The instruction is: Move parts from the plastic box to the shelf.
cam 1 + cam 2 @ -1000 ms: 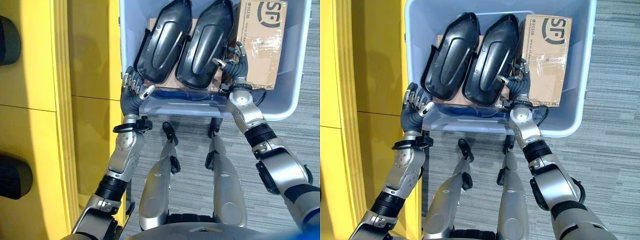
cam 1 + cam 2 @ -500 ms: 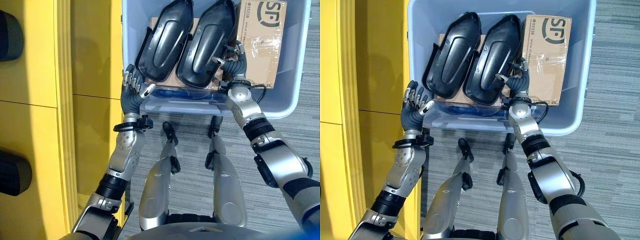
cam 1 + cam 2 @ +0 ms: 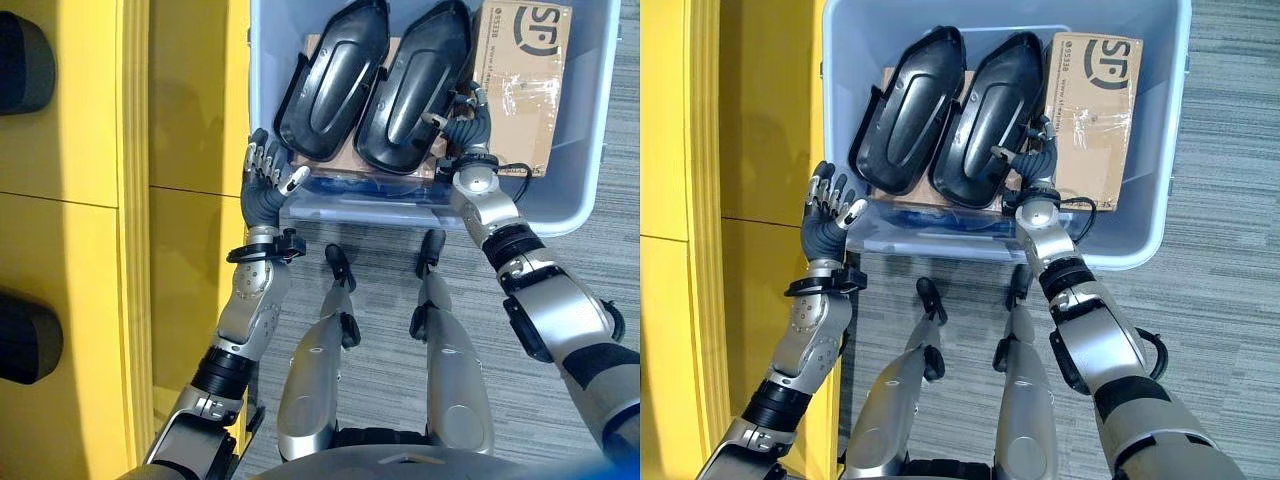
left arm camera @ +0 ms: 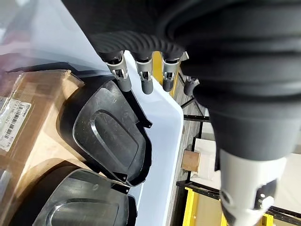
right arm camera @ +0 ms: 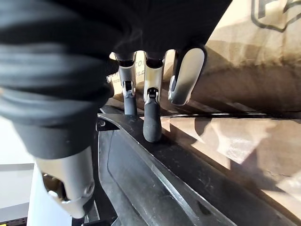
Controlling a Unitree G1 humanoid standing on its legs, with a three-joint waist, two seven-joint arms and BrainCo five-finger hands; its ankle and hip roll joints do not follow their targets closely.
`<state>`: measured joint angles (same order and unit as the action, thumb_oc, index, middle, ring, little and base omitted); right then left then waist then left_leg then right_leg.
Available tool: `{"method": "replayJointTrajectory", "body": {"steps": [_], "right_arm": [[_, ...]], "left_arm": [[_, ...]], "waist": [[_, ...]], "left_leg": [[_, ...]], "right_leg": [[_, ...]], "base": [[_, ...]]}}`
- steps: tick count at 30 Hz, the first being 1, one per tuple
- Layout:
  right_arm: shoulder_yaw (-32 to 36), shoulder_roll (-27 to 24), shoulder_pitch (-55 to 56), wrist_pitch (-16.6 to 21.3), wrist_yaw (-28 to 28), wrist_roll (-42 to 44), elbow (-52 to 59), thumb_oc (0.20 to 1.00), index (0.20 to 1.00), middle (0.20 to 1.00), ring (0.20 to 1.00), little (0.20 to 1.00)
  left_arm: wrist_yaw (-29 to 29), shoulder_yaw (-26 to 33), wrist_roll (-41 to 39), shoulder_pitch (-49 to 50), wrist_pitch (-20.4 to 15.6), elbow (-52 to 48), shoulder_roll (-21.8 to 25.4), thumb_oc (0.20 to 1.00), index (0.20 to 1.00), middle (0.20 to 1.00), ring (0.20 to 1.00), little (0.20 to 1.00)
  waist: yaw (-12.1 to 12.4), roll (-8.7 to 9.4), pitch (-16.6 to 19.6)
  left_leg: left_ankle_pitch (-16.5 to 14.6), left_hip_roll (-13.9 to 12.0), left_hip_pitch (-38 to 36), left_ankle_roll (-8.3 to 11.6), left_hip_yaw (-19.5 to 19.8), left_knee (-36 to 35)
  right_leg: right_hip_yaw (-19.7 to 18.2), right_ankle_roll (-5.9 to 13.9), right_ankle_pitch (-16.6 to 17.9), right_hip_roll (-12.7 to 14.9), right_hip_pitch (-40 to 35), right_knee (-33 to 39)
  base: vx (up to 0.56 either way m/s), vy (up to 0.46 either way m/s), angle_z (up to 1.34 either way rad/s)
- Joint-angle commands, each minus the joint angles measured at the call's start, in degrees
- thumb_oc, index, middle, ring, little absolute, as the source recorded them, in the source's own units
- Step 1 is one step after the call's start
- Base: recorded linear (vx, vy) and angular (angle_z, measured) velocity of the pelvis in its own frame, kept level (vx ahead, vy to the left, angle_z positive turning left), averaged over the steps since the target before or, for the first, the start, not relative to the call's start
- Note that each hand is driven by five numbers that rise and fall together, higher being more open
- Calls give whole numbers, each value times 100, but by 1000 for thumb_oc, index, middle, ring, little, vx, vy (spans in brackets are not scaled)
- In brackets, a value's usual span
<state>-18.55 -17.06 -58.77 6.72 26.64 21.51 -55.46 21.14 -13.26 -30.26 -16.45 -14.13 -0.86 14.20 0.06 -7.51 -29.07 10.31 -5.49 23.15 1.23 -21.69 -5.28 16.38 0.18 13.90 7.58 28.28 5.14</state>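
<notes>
Inside the box (image 3: 590,150) two black moulded parts are seen lying side by side, lengthwise, resting partly on flat cardboard, w/ a taped carton (image 3: 520,80) set against the right wall. Left part (image 3: 330,80) is nearest the left wall; right part (image 3: 412,85) lies just beside the carton. Both are glossy, elongated shells w/ a raised oval centre and a thin flanged rim; prob. light but awkward, so the rim is judged the likeliest grip.

Right hand (image 3: 1036,150) is held inside the box, betw. the right part and the carton; in the right wrist view its fingers (image 5: 151,117) are loosely extended, tips touching that part's rim, nothing yet enclosed. This placement is judged a pre-grasp, approx. at the near right edge of the part.

Left hand (image 3: 268,175) is held outside the box's near left corner, fingers relaxed and spread, empty; prob. waiting to support the other side.

No part has been lifted.
</notes>
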Motion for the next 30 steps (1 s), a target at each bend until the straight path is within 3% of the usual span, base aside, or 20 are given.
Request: {"method": "replayJointTrajectory", "body": {"steps": [1, 21, 30], "right_arm": [[-103, 339, 175, -359, -162, 356, -754, 1000, 1000, 1000, 1000, 1000], [-409, 622, 182, -402, -182, 2, -498, 1000, 1000, 1000, 1000, 1000], [-241, 729, 203, -343, -199, 386, -703, 1000, 1000, 1000, 1000, 1000]], "left_arm": [[29, -178, 31, -135, -349, -177, 346, 1000, 1000, 1000, 1000, 1000], [124, -215, 57, -228, -363, -35, 367, 1000, 1000, 1000, 1000, 1000], [135, -241, 46, -227, -354, -21, 374, 1000, 1000, 1000, 1000, 1000]], "waist": [[263, 113, 14], [321, 167, 72], [344, 129, 63]], "left_leg": [[-188, -100, -139, 502, 295, 105], [-213, -49, -183, 472, 354, 101], [-215, -41, -160, 464, 360, 87]], "right_leg": [[-313, 930, -625, 466, -202, -478], [-257, 933, -608, 494, -285, -475], [-252, 931, -603, 525, -249, -480]], "base": [[0, 0, 0], [0, 0, 0], [0, 0, 0]]}}
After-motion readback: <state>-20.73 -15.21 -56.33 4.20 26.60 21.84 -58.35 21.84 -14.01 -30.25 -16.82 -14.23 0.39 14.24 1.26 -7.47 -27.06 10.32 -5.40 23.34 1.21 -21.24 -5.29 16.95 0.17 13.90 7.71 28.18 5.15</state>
